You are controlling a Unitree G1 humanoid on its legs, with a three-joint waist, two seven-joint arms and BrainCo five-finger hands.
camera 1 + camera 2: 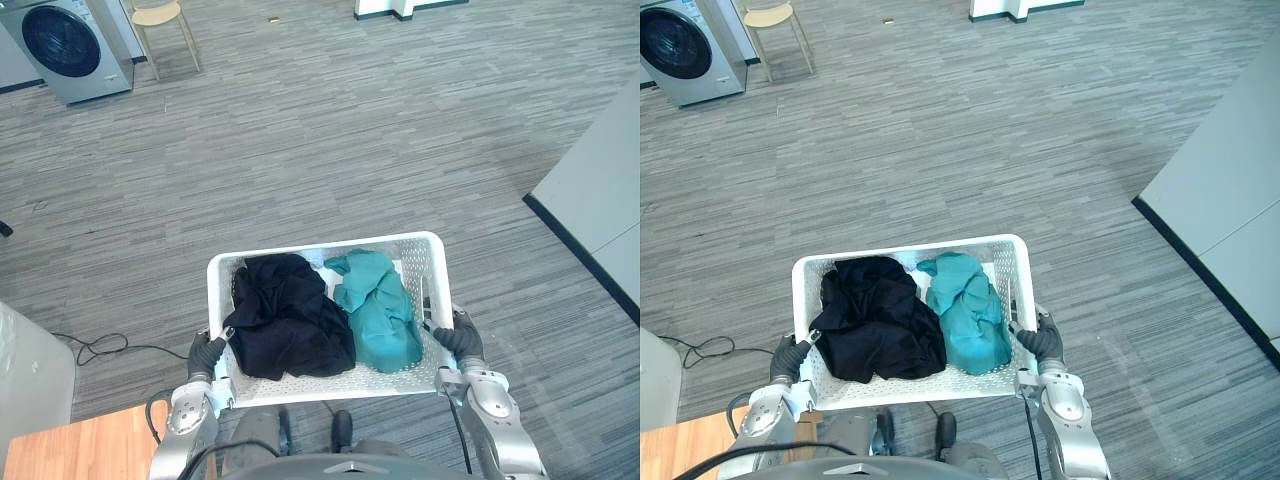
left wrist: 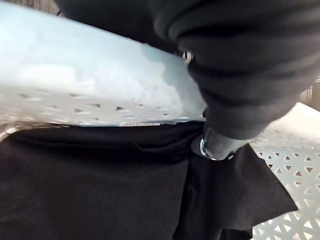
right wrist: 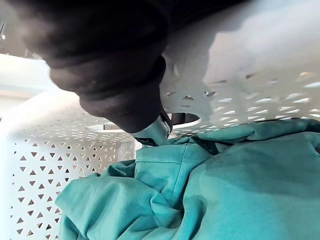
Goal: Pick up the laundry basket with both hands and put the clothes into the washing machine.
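I carry a white perforated laundry basket [image 1: 330, 243] low in front of me, above the grey floor. Inside lie a black garment [image 1: 285, 315] on the left and a teal garment [image 1: 380, 308] on the right. My left hand [image 1: 207, 352] is curled over the basket's left rim, a finger hooked inside against the black cloth [image 2: 90, 190]. My right hand [image 1: 458, 340] is curled over the right rim, a finger [image 3: 152, 131] reaching in above the teal cloth [image 3: 225, 190]. The washing machine [image 1: 65, 45] stands far off at the upper left, its round door shut.
A light wooden chair [image 1: 160, 20] stands just right of the washing machine. A white wall with a dark skirting [image 1: 590, 190] runs along the right. A wooden surface [image 1: 70, 445] and a pale cabinet [image 1: 25, 370] sit at my lower left.
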